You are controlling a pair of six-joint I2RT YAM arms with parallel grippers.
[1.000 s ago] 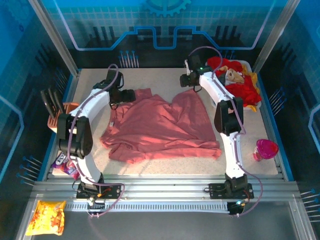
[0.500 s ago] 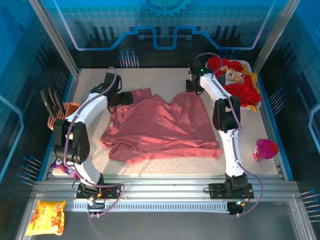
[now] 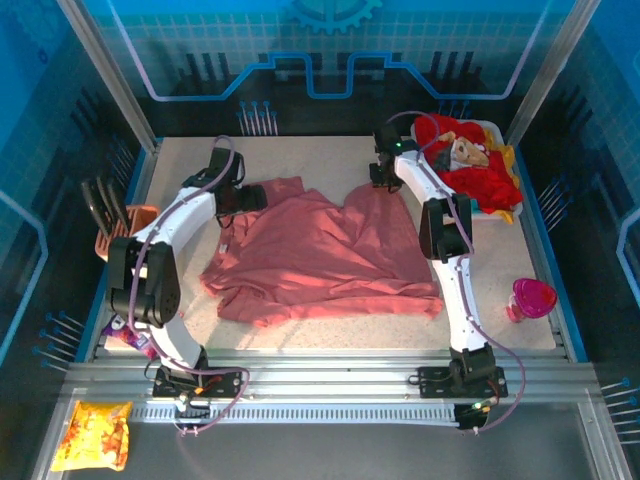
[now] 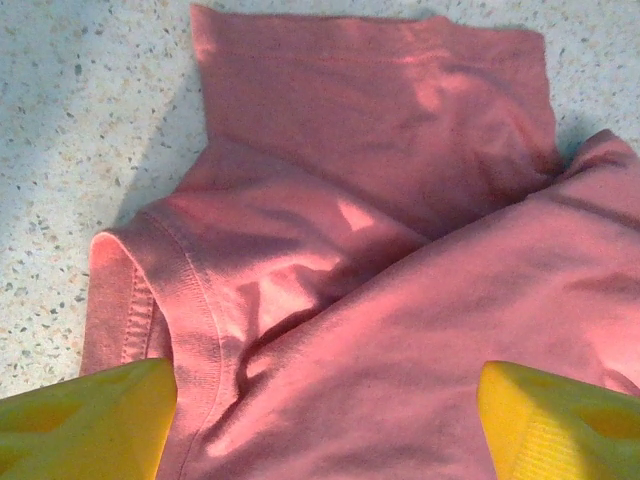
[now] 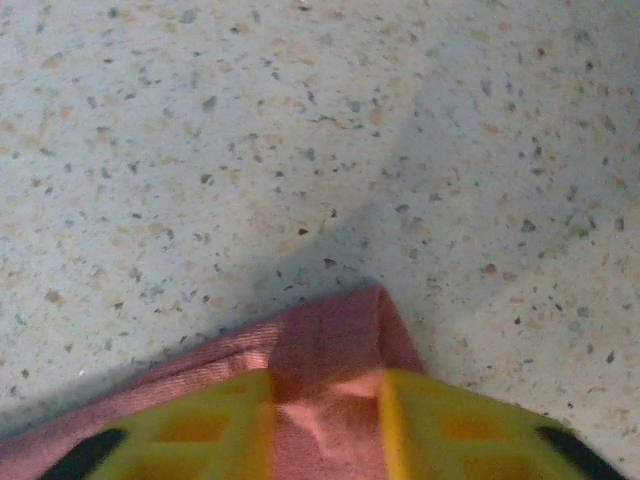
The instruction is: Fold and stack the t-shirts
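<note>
The left tool (image 4: 320, 425) has its jaws wide apart. Its yellow fingers (image 4: 85, 420) hang over the far-left part of the pink shirt (image 3: 320, 250), one by the sleeve hem and the other over the body, and grip nothing. Whether they touch the cloth cannot be told.

The right tool (image 5: 325, 410) is closing on the pink shirt, with a small peak of its far right edge between the jaws. Bare speckled surface (image 5: 300, 150) lies just beyond.

The shirt lies spread and rumpled in the middle of the surface, between the two arms. A tray (image 3: 470, 165) of red and yellow soft things sits at the far right corner.

A second ago the right tool stood just past the shirt's far edge, jaws wider. It has since come onto that edge and partly closed. The left tool has shifted only slightly and narrowed a little. The shirt lies as it did.
</note>
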